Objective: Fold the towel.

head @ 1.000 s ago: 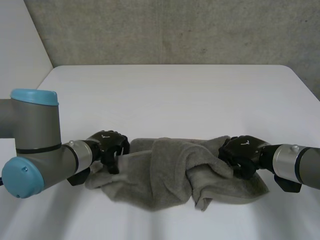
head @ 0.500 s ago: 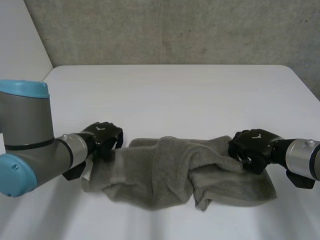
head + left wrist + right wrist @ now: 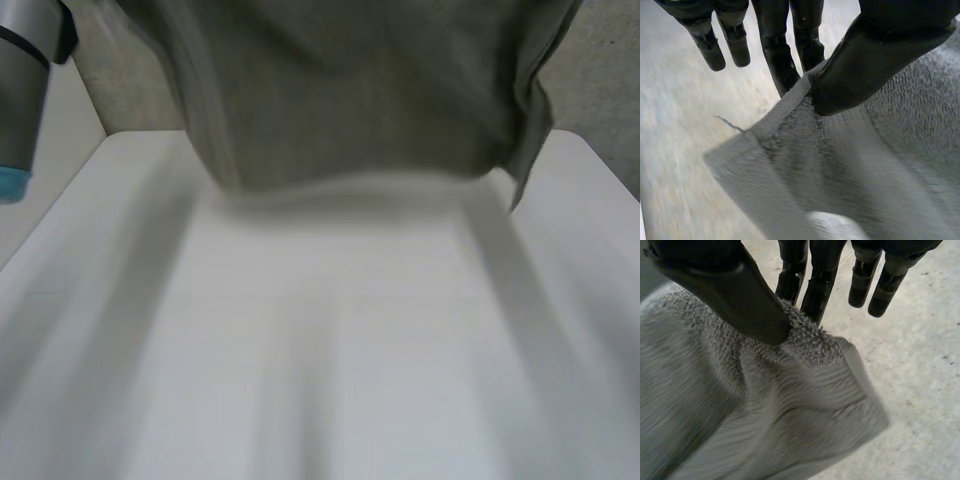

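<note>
The grey towel (image 3: 350, 100) hangs spread out high above the white table (image 3: 330, 350), its lower edge sagging over the far part of the tabletop. In the left wrist view my left hand (image 3: 875, 55) pinches the towel (image 3: 875, 165) near a corner, thumb pressed against fingers (image 3: 785, 65) over the hem. In the right wrist view my right hand (image 3: 725, 285) pinches the towel (image 3: 740, 405) near its other corner the same way, thumb against fingers (image 3: 810, 295). The corner tip (image 3: 860, 405) droops below that grip.
My left arm (image 3: 25, 90) rises at the table's far left. A grey wall (image 3: 600, 90) stands behind the table, showing beside the towel. The near tabletop lies bare under the hanging cloth.
Both hands have lifted the towel off the table, from a crumpled heap to a sheet stretched between them. The left hand closed on its end during the last second.
</note>
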